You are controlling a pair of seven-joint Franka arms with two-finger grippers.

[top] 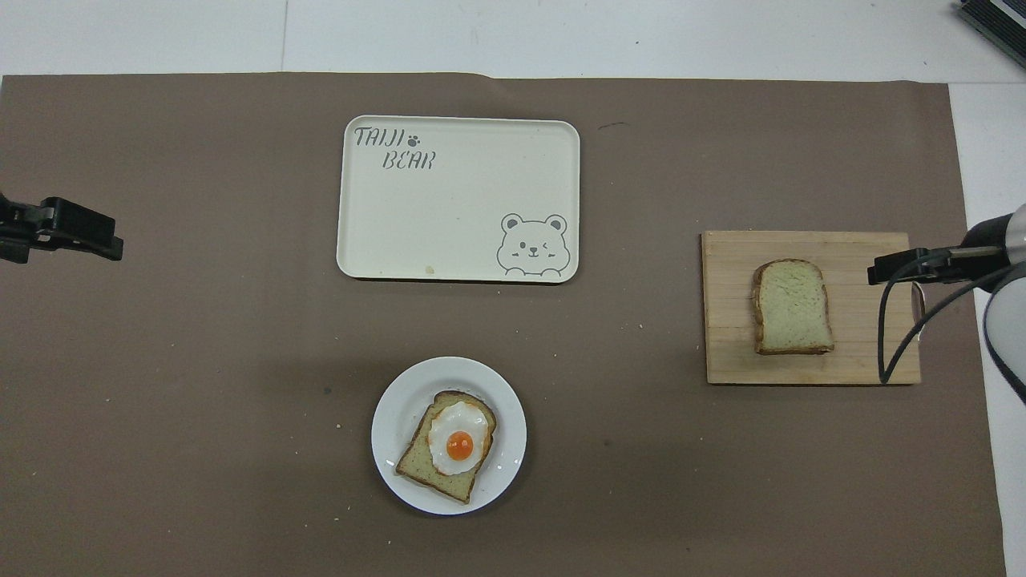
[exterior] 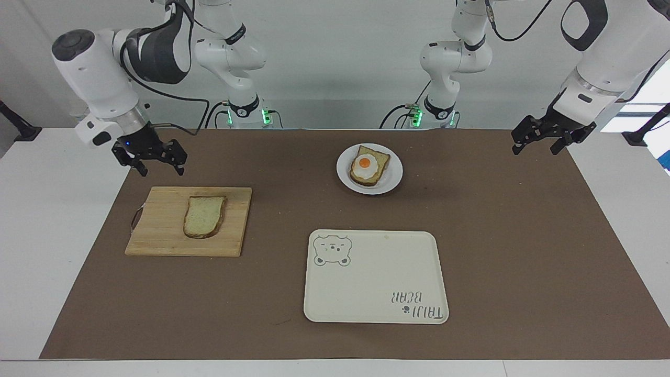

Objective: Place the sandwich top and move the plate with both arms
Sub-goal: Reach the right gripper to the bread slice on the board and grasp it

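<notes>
The plain tan bread slice with its brown crust (exterior: 204, 216) lies flat on a pale wooden cutting board (exterior: 157, 235) toward the right arm's end of the brown-covered surface (exterior: 523, 251). The right claw (exterior: 155, 162) hangs in the air over the board's outer side edge, its fingers spread and holding nothing. The small round white plate (exterior: 393, 173) sits near the middle, closer to the robots than the cream rectangular tray with the bear drawing (exterior: 377, 283), and carries a second bread slice topped with a fried egg (exterior: 365, 165). The left claw (exterior: 539, 142) waits over the brown cover's side edge at its own end, well apart from the plate, fingers spread and empty.
</notes>
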